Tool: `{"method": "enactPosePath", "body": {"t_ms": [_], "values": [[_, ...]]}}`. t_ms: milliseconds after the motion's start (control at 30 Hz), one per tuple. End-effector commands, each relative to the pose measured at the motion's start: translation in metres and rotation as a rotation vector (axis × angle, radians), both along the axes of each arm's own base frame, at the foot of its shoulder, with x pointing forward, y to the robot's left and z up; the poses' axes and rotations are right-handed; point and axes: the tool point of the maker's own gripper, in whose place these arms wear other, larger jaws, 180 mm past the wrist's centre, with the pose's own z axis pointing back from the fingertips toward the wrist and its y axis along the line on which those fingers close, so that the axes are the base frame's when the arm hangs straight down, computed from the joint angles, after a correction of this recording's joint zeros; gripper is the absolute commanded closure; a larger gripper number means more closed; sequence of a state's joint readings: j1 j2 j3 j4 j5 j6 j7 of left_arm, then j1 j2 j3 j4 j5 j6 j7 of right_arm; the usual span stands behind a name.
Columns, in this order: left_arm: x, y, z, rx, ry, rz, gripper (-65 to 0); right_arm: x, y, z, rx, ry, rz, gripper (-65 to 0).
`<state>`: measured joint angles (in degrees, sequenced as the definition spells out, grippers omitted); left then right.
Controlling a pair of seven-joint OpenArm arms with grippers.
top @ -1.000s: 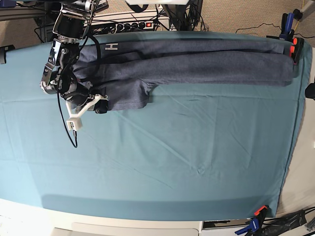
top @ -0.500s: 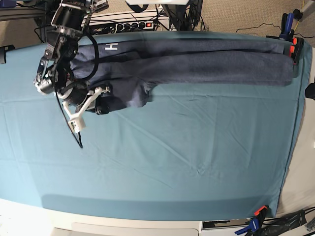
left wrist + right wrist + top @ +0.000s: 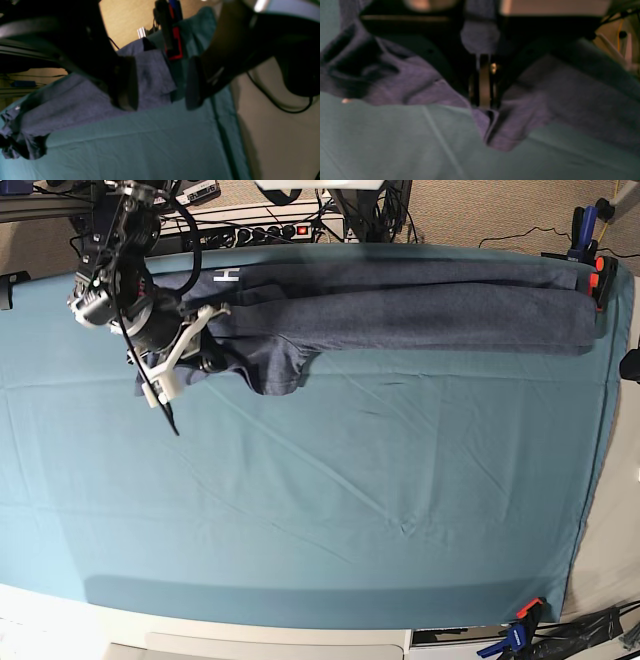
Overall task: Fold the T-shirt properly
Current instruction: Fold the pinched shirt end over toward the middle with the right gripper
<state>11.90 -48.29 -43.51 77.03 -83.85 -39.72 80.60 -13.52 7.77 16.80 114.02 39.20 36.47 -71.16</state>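
T-shirt (image 3: 400, 305): lies along far edge of teal-clothed tabletop (image 3: 350, 510). Right gripper (image 3: 482, 100): jaws clenched on its hem, far left. Left gripper (image 3: 160, 85): jaws released, seemingly above shirt's right end.

A teal table cloth (image 3: 350, 510) covers the table. The T-shirt (image 3: 420, 310) lies along the cloth's far edge, beside the power strip (image 3: 270, 230).

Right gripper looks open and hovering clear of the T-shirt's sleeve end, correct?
No. The right wrist view shows the right gripper shut on the T-shirt, pinching a fold of fabric at that sleeve end above the teal cloth.
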Motion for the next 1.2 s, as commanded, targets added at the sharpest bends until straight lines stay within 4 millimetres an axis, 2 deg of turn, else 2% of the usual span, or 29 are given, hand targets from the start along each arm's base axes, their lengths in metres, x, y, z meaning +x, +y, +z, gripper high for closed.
{"method": "enactPosePath", "body": {"t_ms": [0,500,800,1000,1167], "values": [[0.007,0.005,0.017,0.024,-0.044,-0.011,-32.4,0.0,0.004,0.012,0.009,-0.041,0.019,0.0],[0.007,0.005,0.017,0.024,-0.044,-0.011,-32.4,-0.058,0.022,0.031,-0.057,-0.047,0.107,0.0],[0.007,0.005,0.017,0.024,-0.044,-0.011,-32.4,-0.071,0.023,0.023,-0.084,0.0,0.149,0.0],[0.007,0.005,0.017,0.024,-0.044,-0.011,-32.4,-0.082,0.032,0.021,-0.035,0.049,0.187,0.0],[0.007,0.005,0.018,0.024,-0.044,-0.011,-32.4,-0.091,0.028,0.015,-0.056,0.09,0.196,0.0]]}}
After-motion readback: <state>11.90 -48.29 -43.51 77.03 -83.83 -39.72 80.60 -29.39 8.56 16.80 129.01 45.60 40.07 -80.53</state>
